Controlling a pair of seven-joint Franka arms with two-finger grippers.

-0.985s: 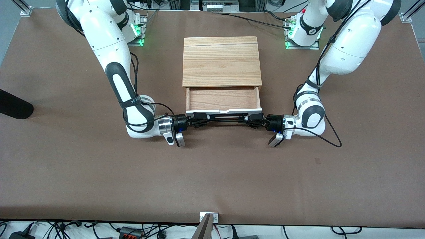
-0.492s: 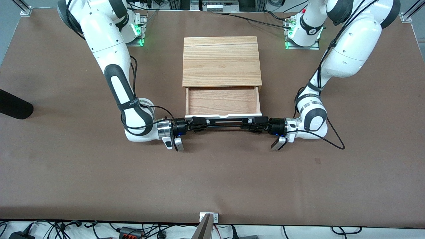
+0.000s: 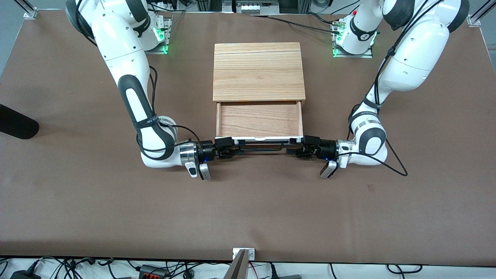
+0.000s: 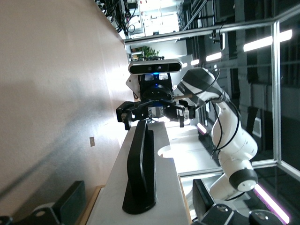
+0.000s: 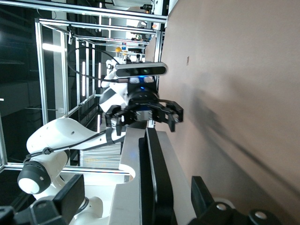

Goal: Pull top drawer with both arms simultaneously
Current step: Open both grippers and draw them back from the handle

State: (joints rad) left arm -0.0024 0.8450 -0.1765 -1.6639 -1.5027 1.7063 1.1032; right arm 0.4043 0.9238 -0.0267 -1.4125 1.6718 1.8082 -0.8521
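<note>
The top drawer (image 3: 259, 118) is standing well out of the cabinet (image 3: 258, 71), its black handle (image 3: 261, 146) lying between the two tools. The left tool (image 3: 300, 149) and the right tool (image 3: 228, 149) are sitting at opposite ends of that bar, well above the worktop (image 3: 248, 201). Both are spread wide and seem to be gripping nothing. Each wrist view is showing the other tool's fingers parted. If more travel is wanted, both should be re-closing squarely on the bar and drawing evenly, so the drawer is not skewing. Compared with a second ago, the drawer front is sitting farther out, and both tools are now wider apart along the bar.
</note>
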